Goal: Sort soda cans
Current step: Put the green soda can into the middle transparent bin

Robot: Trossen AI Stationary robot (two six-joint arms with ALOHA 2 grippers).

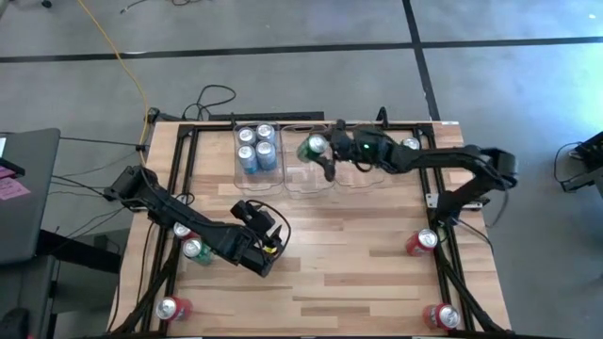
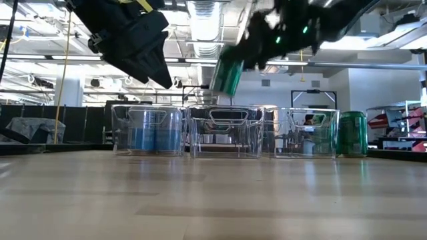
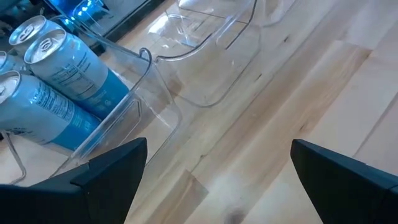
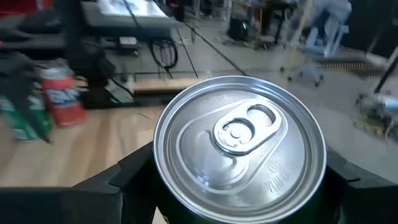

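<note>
My right gripper [image 1: 320, 156] reaches in from the table's right and is shut on a green soda can [image 1: 313, 148], held in the air over the middle clear bin [image 1: 309, 179]. In the low view this can [image 2: 229, 75] hangs tilted above the bins. Several blue cans [image 1: 256, 149] stand upright in the left bin [image 3: 134, 99]. My left gripper [image 1: 268, 243] hovers open and holds nothing, nearer the front than the bins; its wrist view looks at the blue cans [image 3: 59, 81]. Another green can [image 1: 410, 144] stands on its base beside the right bin. My right gripper pinches the green can's side wall [image 4: 155, 186] just below the silver top [image 4: 239, 140], one finger [image 4: 134, 177] on each side. The fingers come nearly level from the table's right. The can is lifted clear and tilted, above the middle bin.
Red cans stand at the right front [image 1: 421, 243] [image 1: 441, 315] and at the left front corner [image 1: 172, 308]. A green can [image 1: 196, 250] and one more can [image 1: 181, 229] sit under the left arm. The right bin [image 2: 310, 133] stands beside the middle one.
</note>
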